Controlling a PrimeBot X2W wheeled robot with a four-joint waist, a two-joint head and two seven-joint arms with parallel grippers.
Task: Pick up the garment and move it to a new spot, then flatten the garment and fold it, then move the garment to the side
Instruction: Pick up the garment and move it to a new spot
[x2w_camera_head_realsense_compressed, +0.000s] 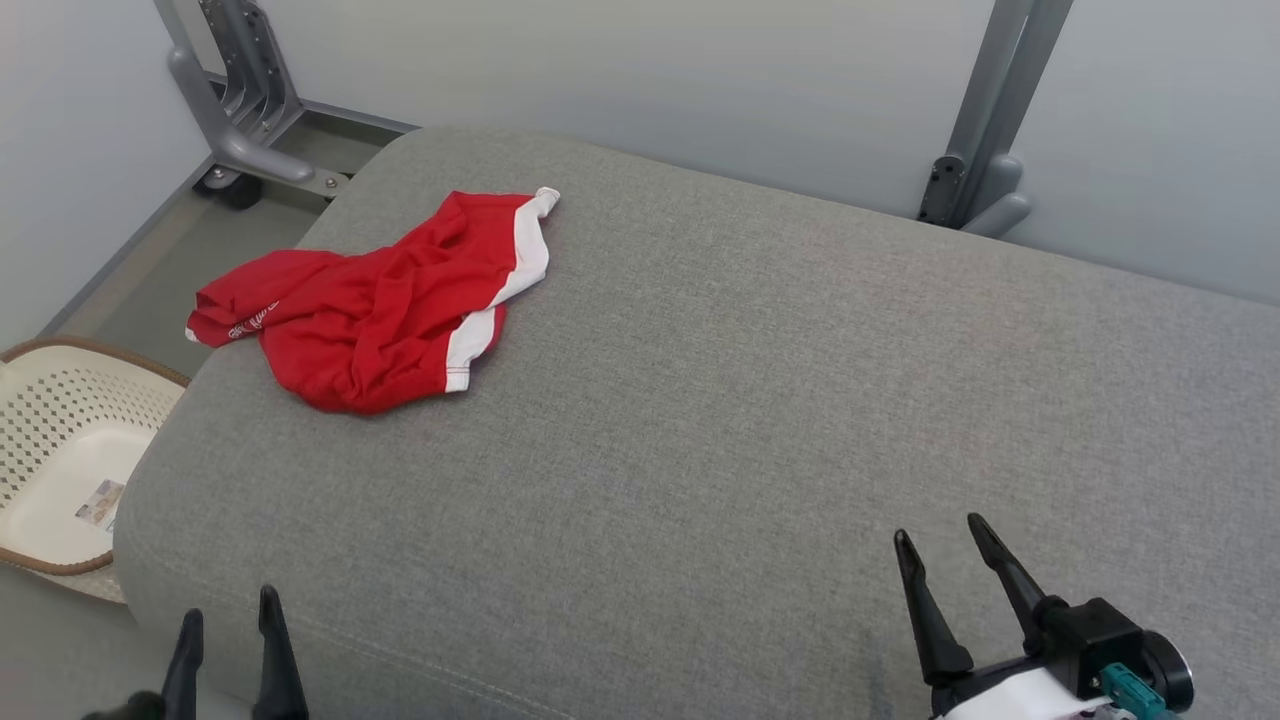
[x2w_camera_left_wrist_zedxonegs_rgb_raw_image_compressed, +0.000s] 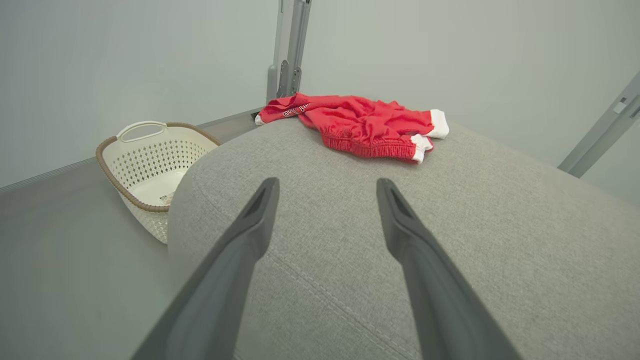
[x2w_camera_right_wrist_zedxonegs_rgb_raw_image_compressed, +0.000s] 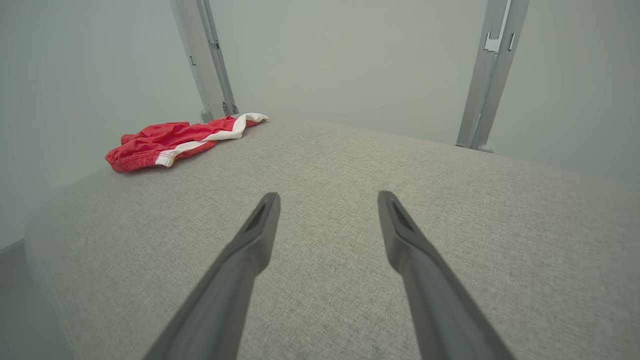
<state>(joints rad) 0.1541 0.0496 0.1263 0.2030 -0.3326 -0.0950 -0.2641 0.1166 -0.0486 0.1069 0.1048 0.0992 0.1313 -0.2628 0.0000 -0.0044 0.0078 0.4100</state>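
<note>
The garment (x2w_camera_head_realsense_compressed: 380, 300) is a pair of red shorts with white side stripes, lying crumpled near the far left corner of a grey cushioned surface (x2w_camera_head_realsense_compressed: 760, 400). One end of it hangs slightly over the left edge. In the left wrist view the garment (x2w_camera_left_wrist_zedxonegs_rgb_raw_image_compressed: 360, 125) lies well ahead of the fingertips; in the right wrist view the garment (x2w_camera_right_wrist_zedxonegs_rgb_raw_image_compressed: 175, 140) sits far off to the upper left. My left gripper (x2w_camera_head_realsense_compressed: 230, 605) is open at the near left edge, with nothing between its fingers. My right gripper (x2w_camera_head_realsense_compressed: 940, 535) is open over the near right of the cushion, also empty.
A white perforated laundry basket (x2w_camera_head_realsense_compressed: 60, 450) with a brown rim stands on the floor left of the cushion. Grey metal frame legs (x2w_camera_head_realsense_compressed: 250, 110) and a post (x2w_camera_head_realsense_compressed: 985, 130) rise behind the cushion against pale walls. The grey floor (x2w_camera_left_wrist_zedxonegs_rgb_raw_image_compressed: 75, 240) drops away at the left.
</note>
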